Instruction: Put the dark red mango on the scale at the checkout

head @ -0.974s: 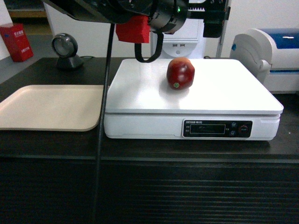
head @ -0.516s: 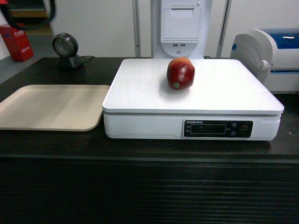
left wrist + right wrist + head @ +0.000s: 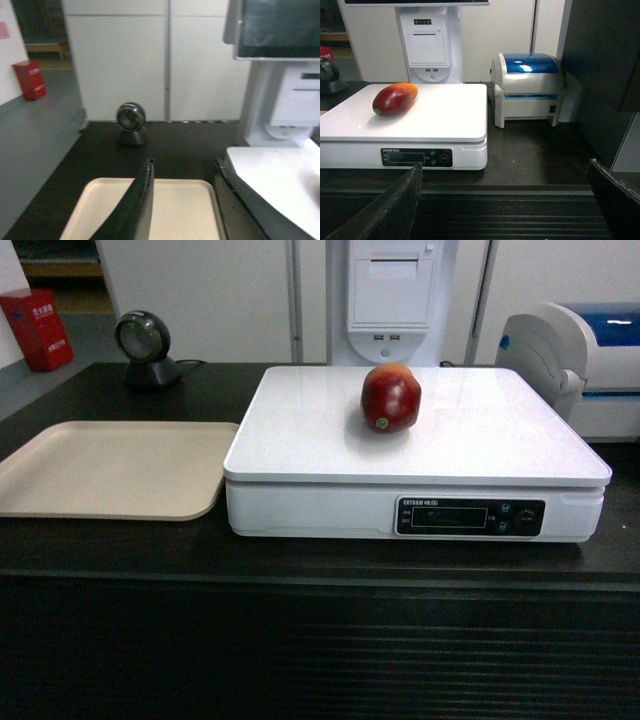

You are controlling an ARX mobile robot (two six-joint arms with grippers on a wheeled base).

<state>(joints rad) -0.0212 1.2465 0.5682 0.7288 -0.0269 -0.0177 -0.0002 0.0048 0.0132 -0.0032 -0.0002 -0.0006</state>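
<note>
I see the checkout [image 3: 110, 560], a long black counter with a ribbed front panel, spanning the whole head view and carrying everything else. On its dark top sits the scale [image 3: 470, 440], wide and white, with a black display strip along its front face; in the right wrist view the same scale [image 3: 440, 115] fills the left half of the frame. Just beside the scale on its left lies a beige tray [image 3: 110, 470], flat on the counter, its right edge close to the scale's body; the left wrist view shows this tray [image 3: 180, 210] from above its near end. To the right of the scale stands a white-and-blue machine [image 3: 527, 87], apart from it by a narrow strip of counter. Behind the scale rises a white terminal [image 3: 388, 290] on a stand. At the back left of the counter stands a small round black scanner [image 3: 143, 345]. The dark red mango [image 3: 390, 398] lies on the scale's platform, toward the rear and near the middle, green sticker facing the head camera; from the right wrist it shows as an oval mango [image 3: 395, 98] with its yellow-orange end pointing away. My left gripper [image 3: 182, 200] has its jaws partly closed, holding nothing. My right gripper [image 3: 505, 210] stands wide apart and empty, well clear of the fruit
</note>
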